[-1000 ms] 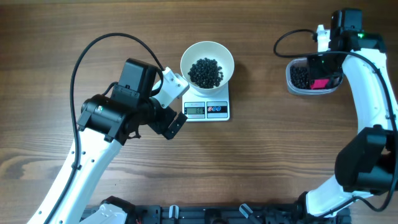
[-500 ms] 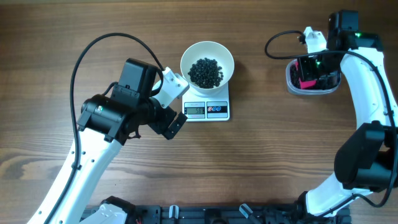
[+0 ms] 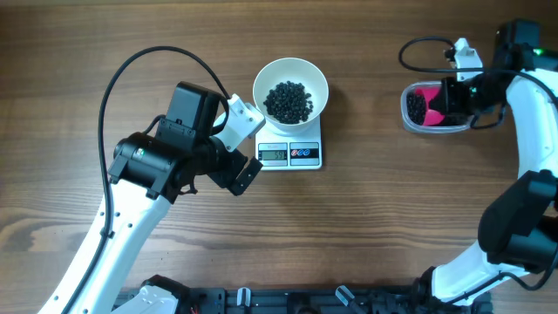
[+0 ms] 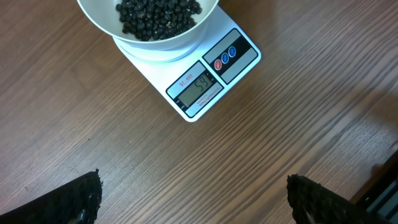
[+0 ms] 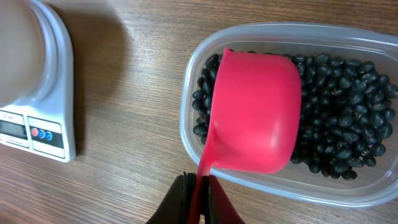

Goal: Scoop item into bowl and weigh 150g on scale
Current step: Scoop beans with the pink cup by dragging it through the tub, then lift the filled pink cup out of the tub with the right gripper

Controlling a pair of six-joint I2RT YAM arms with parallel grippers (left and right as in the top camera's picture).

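Pinching pink scoop (image 5: 258, 112) handle over tub (image 5: 323, 194), right gripper (image 5: 198, 186) closed; left gripper (image 4: 196, 196) wide, empty

Bright, even light, soft shadows on the table (image 3: 392, 218); the right wrist view's bowl (image 5: 18, 50) looks perhaps slightly blurred.

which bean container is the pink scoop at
The clear plastic tub, where the right gripper holds the scoop; the white bowl sits on the scale.
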